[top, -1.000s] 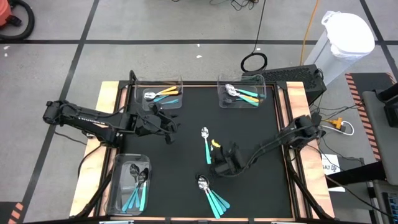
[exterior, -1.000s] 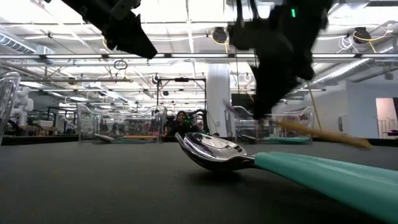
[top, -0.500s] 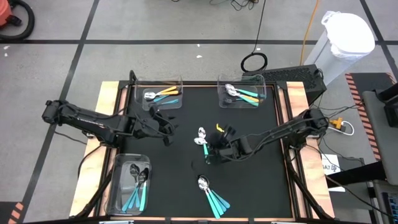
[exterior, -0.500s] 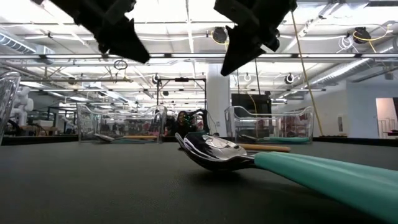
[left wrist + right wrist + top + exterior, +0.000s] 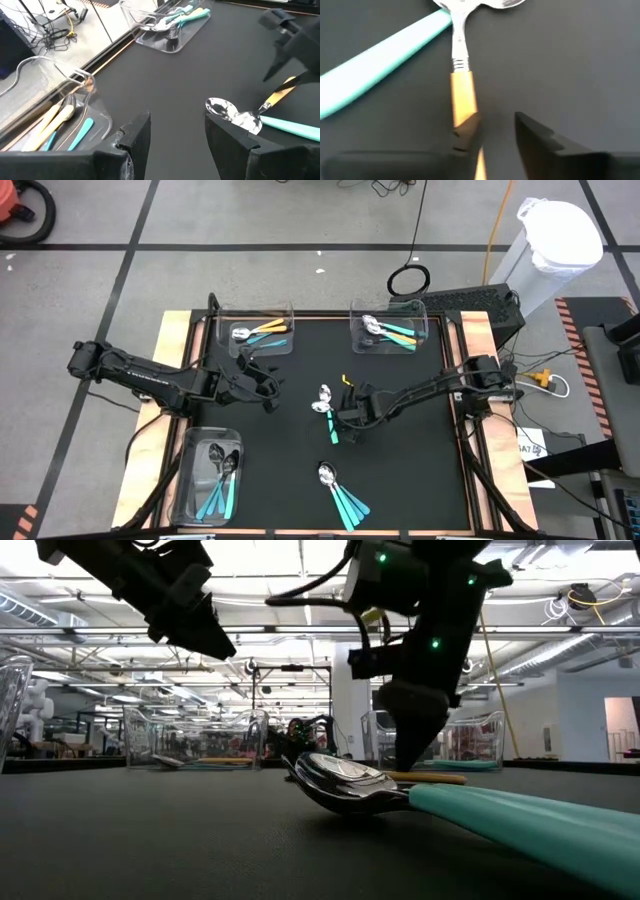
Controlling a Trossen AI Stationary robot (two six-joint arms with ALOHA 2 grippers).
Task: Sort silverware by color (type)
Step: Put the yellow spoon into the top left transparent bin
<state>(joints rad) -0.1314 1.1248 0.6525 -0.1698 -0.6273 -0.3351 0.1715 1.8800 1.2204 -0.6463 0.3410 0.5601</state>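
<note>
Centre the right gripper [image 5: 492, 130] — fingers parted, nothing held — over the orange-handled spoon [image 5: 462, 95] lying mid-mat beside a teal-handled spoon [image 5: 380, 42], bowls touching. Close on the orange handle alone, clear of the teal one. Left gripper [image 5: 175, 135] — open, empty — waits near the bin [image 5: 30, 80] of mixed orange and teal silverware.

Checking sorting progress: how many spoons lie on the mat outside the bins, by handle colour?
Orange: 1
Teal or light blue: 4, one beside the orange spoon and three that appear fanned together near the front edge
Total: 5
</note>
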